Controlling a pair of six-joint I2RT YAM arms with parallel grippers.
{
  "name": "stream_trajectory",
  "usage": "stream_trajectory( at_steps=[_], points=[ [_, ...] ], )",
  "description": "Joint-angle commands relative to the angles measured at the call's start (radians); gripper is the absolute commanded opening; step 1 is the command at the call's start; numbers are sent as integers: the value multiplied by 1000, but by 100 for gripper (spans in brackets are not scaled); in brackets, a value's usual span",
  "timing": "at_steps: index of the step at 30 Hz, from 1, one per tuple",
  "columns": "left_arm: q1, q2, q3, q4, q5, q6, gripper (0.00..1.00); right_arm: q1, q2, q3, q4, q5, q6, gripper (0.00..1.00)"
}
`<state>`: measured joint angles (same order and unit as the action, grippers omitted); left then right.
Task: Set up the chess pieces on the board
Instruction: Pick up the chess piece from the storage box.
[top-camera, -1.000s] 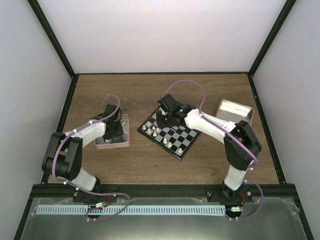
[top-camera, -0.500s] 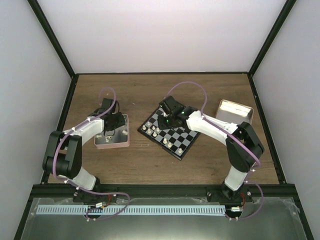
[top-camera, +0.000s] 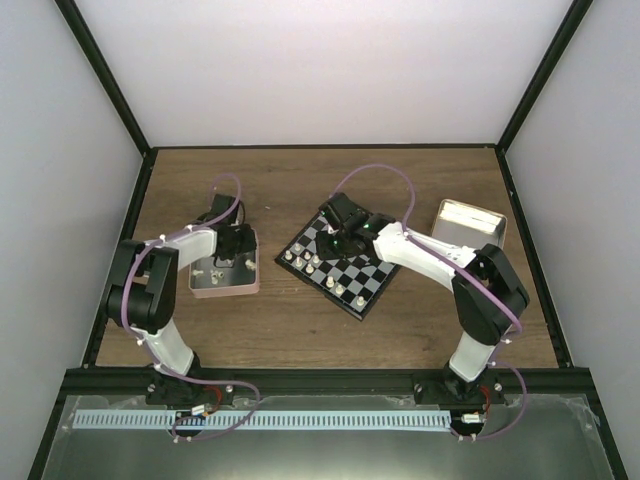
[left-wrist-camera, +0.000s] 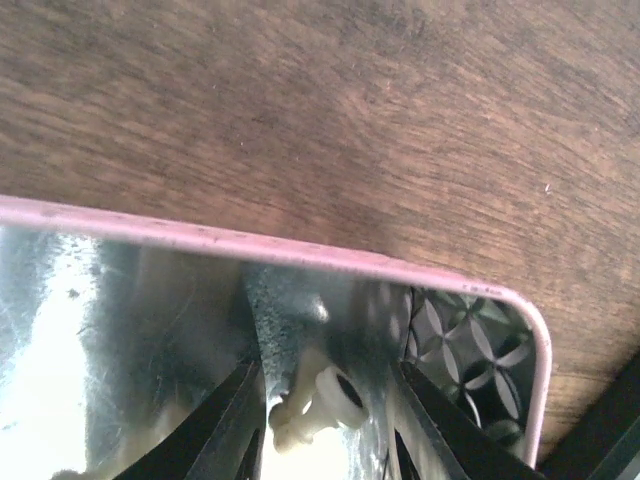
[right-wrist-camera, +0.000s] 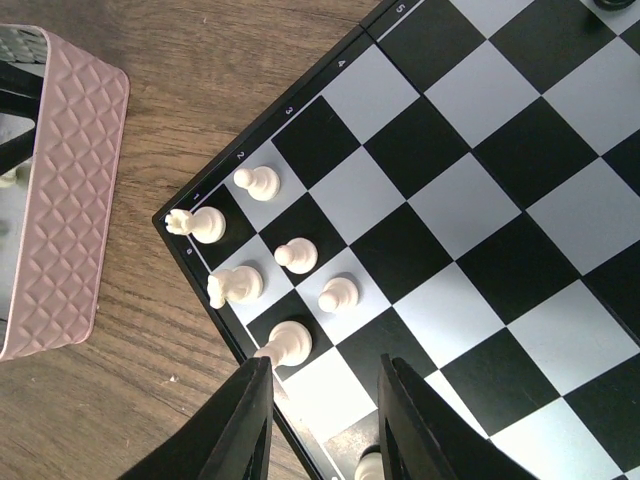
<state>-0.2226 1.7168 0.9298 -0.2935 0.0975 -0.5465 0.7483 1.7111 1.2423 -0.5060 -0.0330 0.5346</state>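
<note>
Wooden counter (top-camera: 300, 320) bears the board (right-wrist-camera: 480, 200); right pincer (right-wrist-camera: 322, 425) hangs apart, chess pieces (right-wrist-camera: 297, 256) just ahead of it; left pincer (left-wrist-camera: 328, 425), apart, brackets a cream piece (left-wrist-camera: 318, 405) inside pink tray (left-wrist-camera: 300, 255)

Soft, even overhead light; faint shadows on the bench (top-camera: 300, 320). The left wrist view is blurred, with glare, perhaps a reflected lamp, whitening the tray (left-wrist-camera: 200, 238). The board (right-wrist-camera: 480, 150) is sharp.
</note>
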Motion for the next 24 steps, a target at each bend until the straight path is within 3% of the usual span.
stream_trajectory(
  at_steps=[1, 7, 14, 19, 24],
  points=[
    [2, 34, 31, -1, -31, 5, 34, -2, -32, -2, 13, -2, 12, 30],
    [2, 47, 30, -28, -37, 11, 21, -1, -34, -2, 11, -2, 17, 30],
    [2, 10, 1, -54, -93, 5, 21, -2, -29, 1, 17, -16, 21, 30],
    [2, 5, -16, -51, -60, 16, 30, -1, -30, 1, 19, -18, 20, 30],
    [2, 14, -18, -56, -65, 19, 26, -2, -33, -4, 21, -23, 23, 30]
  ],
)
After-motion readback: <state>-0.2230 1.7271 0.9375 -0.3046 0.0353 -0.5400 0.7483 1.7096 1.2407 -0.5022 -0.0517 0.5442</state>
